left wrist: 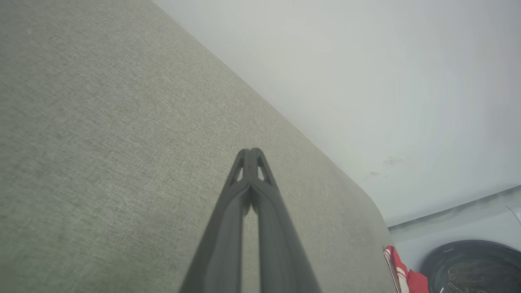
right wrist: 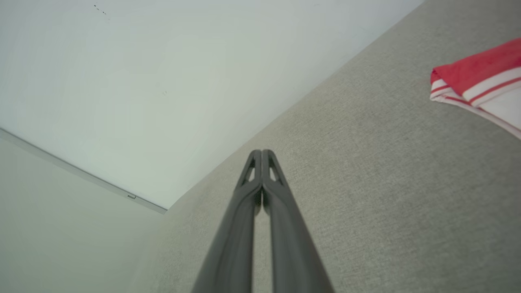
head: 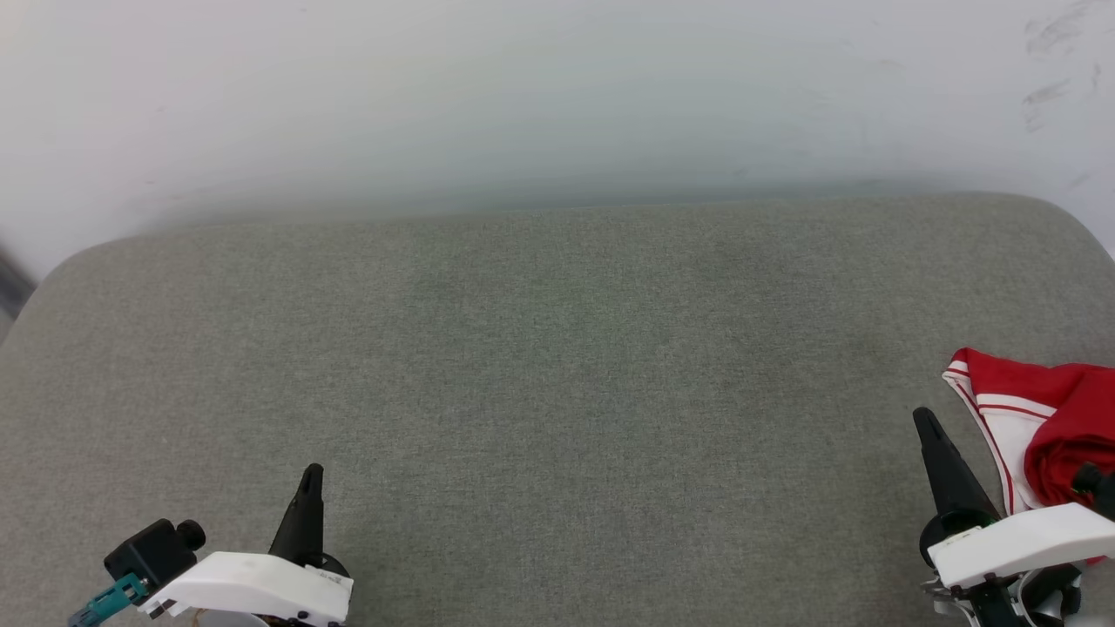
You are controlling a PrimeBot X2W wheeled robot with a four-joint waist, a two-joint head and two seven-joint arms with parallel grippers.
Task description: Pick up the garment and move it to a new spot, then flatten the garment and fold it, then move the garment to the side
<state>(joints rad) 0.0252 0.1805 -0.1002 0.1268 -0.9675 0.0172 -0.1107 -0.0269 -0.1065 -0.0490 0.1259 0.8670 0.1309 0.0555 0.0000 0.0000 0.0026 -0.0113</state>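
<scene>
Plainly, the garment (head: 1037,418) lies at the far right of the grey fabric-covered worktop (head: 557,392), close to its right edge and partly cut off by the head view. Red body cloth is gathered over a white sleeve with thin red stripes. From the right wrist view its near edge (right wrist: 480,81) looks like a fairly tidy layered fold, while from the head it looks more bunched. No lettering shows.

That lie fits two stages: a heap waiting at the side to be carried to the middle, or a folded shirt already set aside. I can't say which.

The right end effector (head: 932,435) sits just beside the cloth with its two dark fingers pressed together and nothing between them (right wrist: 262,156). Its white wrist housing overlaps the garment in the head view, and I can't tell whether they touch. The left end effector (head: 309,488) is well apart at the lower left, its fingers likewise together and empty (left wrist: 251,156).

Whichever stage it is, the care lies with the right arm: any swing could catch the loose jersey and drag it toward the edge. Soft cloth like this would slump if taken by a single layer. A white wall (head: 557,87) stands behind.
</scene>
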